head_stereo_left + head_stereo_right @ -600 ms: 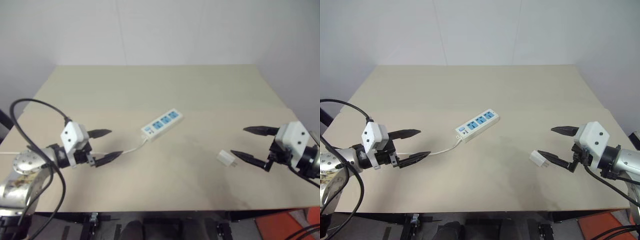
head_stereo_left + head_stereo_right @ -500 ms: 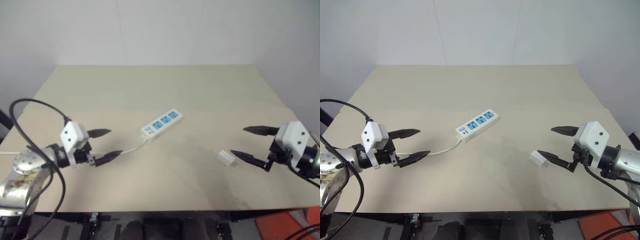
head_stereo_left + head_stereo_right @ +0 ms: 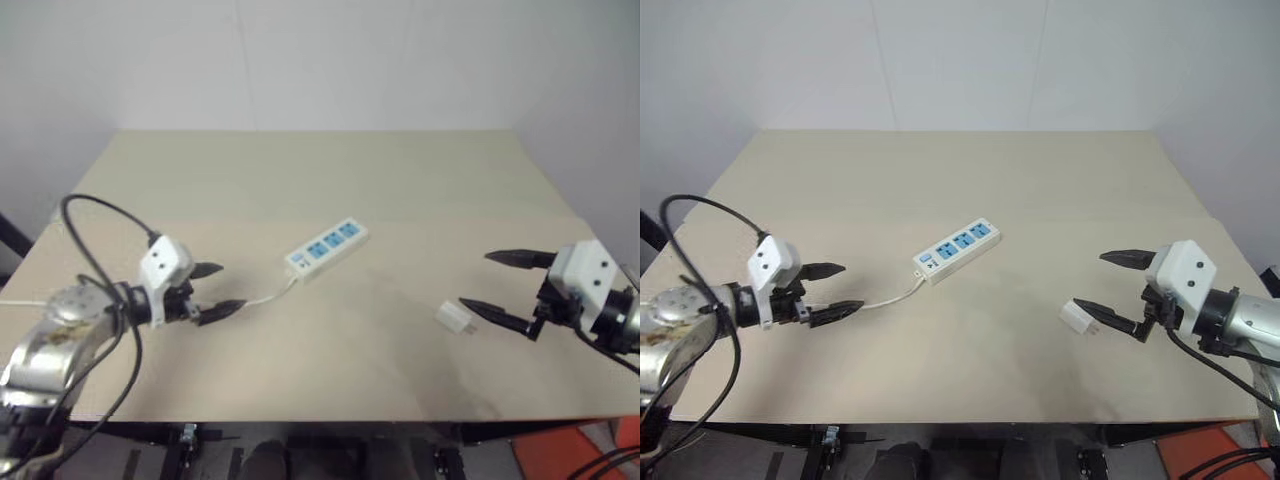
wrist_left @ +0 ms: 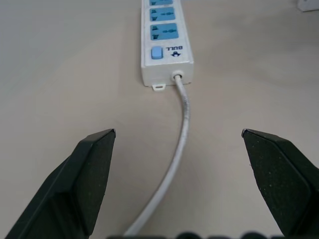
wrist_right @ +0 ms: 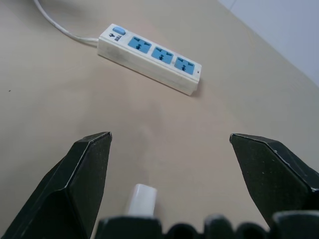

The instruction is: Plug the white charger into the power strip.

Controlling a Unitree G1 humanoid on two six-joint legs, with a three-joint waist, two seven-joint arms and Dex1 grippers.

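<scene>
Counter (image 3: 970,190): a plain beige top carrying everything else, against a white wall.

Power strip (image 3: 957,250): lies flat near the middle of the counter, set on a slant, its three blue sockets facing up and all free. The blue switch sits at the end nearer the left tool.

Cord (image 3: 892,298): thin and white, leaving the switch end of the power strip and running across the counter toward the left tool; in the left wrist view it passes between that tool's two fingers.

White charger (image 3: 1078,317): lies on the counter on the robot's right side, well apart from the power strip — not plugged in. It sits well below the lower fingertip of the right tool; they do not touch.

Left tool (image 3: 837,290): fingers spread apart, holding nothing, pointed toward the power strip's switch end.

Right tool (image 3: 1098,281): fingers spread wide, holding nothing — it points toward the counter's middle, with the white charger on the counter below.
</scene>
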